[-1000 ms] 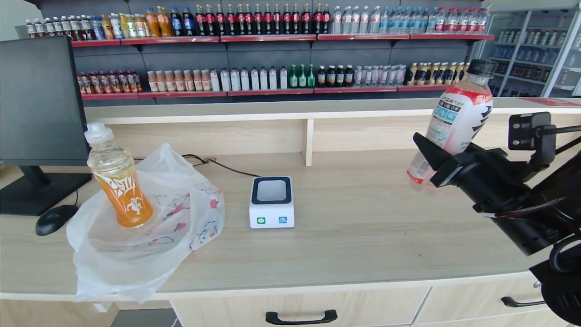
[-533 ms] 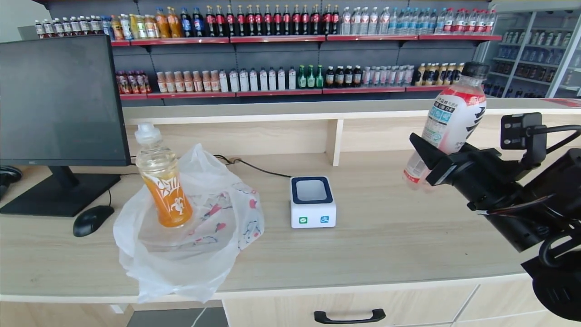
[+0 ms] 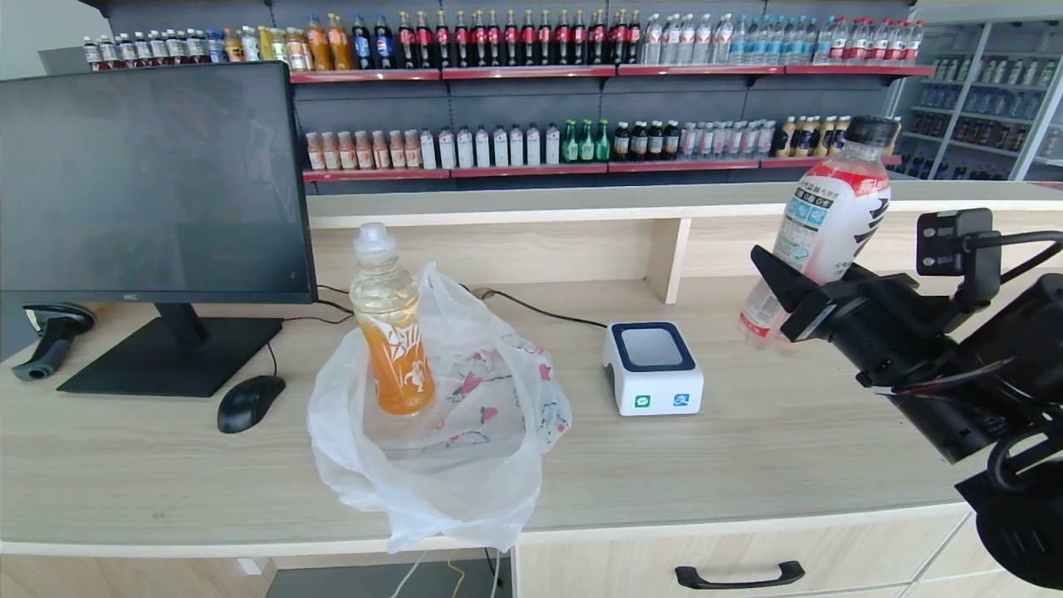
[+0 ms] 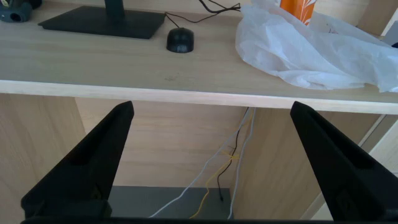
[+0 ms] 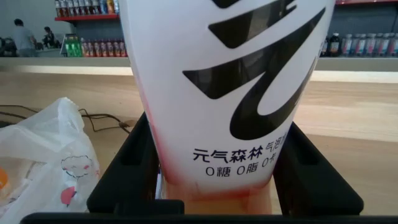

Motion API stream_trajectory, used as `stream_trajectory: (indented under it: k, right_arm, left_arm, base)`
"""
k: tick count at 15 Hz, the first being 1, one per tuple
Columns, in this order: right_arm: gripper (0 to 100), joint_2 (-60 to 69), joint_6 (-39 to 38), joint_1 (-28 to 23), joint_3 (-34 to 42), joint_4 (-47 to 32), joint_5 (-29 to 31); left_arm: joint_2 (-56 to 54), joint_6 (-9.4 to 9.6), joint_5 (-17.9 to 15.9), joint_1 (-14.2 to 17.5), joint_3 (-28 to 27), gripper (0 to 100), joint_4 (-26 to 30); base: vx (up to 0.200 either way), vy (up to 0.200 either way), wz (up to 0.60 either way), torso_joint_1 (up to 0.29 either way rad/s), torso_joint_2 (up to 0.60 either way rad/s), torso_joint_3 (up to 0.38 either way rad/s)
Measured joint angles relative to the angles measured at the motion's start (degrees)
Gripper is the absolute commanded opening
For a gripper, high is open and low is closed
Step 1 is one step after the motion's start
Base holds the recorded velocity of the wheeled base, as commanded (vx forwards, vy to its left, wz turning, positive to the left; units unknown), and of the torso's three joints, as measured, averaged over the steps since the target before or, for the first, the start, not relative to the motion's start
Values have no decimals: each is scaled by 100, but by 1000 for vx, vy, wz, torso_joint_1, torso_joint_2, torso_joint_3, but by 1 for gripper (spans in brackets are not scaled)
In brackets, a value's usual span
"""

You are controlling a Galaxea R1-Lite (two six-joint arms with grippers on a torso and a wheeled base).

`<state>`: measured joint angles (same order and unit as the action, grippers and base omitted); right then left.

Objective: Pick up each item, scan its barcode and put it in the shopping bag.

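My right gripper (image 3: 785,292) is shut on a white bottle (image 3: 826,224) with a black cap, held tilted in the air to the right of the white barcode scanner (image 3: 653,365). In the right wrist view the bottle (image 5: 230,93) sits low between the black fingers (image 5: 127,174). An orange drink bottle (image 3: 390,332) stands upright inside the open plastic shopping bag (image 3: 465,448) left of the scanner. My left gripper (image 4: 211,111) is open in front of the counter's front edge, with the bag (image 4: 311,43) lying on the counter beyond it.
A monitor (image 3: 158,183) on its stand, a black mouse (image 3: 249,401) and a hand-held scanner (image 3: 50,336) occupy the counter's left side. A cable (image 3: 531,307) runs behind the bag. A raised ledge (image 3: 581,203) bounds the counter at the back. Drawers with a handle (image 3: 739,575) lie below.
The head view has swung left, so the counter's things sit further right in the picture. The right gripper with the white bottle now stands closer to the scanner.
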<state>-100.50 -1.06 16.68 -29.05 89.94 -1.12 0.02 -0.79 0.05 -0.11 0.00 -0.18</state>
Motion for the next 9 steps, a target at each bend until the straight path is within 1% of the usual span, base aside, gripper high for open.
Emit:
stream_trajectory:
  k: [4, 6, 9]
  right_arm:
    - [0, 80, 93, 22, 83, 11, 20]
    - [0, 89, 93, 140, 69, -9, 4]
    - [0, 91, 171, 363, 26, 0, -22]
  left_arm:
    - [-2, 6, 0, 6, 0, 100, 5]
    - [-2, 26, -5, -2, 0, 100, 11]
    - [0, 6, 0, 6, 0, 100, 7]
  base:
    - [0, 0, 0, 0, 0, 0]
    - [0, 0, 0, 0, 0, 0]
    - [0, 0, 0, 0, 0, 0]
